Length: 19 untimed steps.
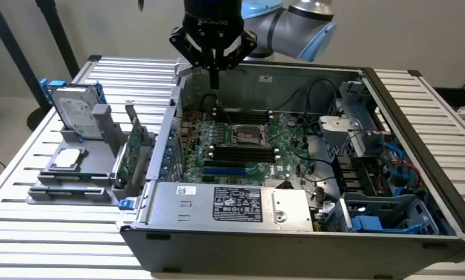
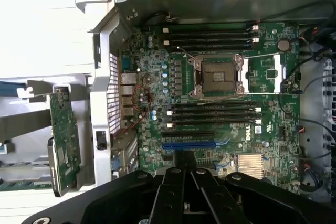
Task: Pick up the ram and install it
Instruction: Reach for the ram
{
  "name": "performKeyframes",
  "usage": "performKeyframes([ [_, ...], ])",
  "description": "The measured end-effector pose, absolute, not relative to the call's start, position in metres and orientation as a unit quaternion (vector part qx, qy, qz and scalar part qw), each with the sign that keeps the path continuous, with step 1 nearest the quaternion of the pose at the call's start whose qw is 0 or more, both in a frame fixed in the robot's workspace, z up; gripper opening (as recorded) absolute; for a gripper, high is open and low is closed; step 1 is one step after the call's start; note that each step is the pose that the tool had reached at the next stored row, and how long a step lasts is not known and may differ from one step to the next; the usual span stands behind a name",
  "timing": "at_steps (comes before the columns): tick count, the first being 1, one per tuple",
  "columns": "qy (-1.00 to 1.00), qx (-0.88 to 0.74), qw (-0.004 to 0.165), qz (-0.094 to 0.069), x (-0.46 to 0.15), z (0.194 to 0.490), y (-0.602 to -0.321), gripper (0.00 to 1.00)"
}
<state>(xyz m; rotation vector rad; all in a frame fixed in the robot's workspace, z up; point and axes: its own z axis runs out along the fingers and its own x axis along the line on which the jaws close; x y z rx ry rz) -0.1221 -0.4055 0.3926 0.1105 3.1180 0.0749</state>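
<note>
Apparently nothing is done yet: the gripper (image 1: 214, 83) hangs empty, fingers pressed together, over the open computer case (image 1: 216, 239), its black slots (image 1: 244, 153) are bare, and the ram (image 1: 69, 192) seems to lie in the grey holder (image 1: 100, 125) outside.

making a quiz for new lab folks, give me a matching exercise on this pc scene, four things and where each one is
1 hard drive
2 processor socket
3 power supply box
4 hand

a middle of the green board
b shut, above the open case
c upright in the grey holder beside the case
d inside the case, nearest the exterior camera

pairs: 1-c, 2-a, 3-d, 4-b
</note>
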Motion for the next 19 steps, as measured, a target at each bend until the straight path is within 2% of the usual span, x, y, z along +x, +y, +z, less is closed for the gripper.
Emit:
performKeyframes([
  [9,0.999,0.035,0.010,0.024,-0.143,0.393,-0.430,0.11],
  [19,0.999,0.035,0.010,0.022,-0.185,0.392,-0.442,0.11],
])
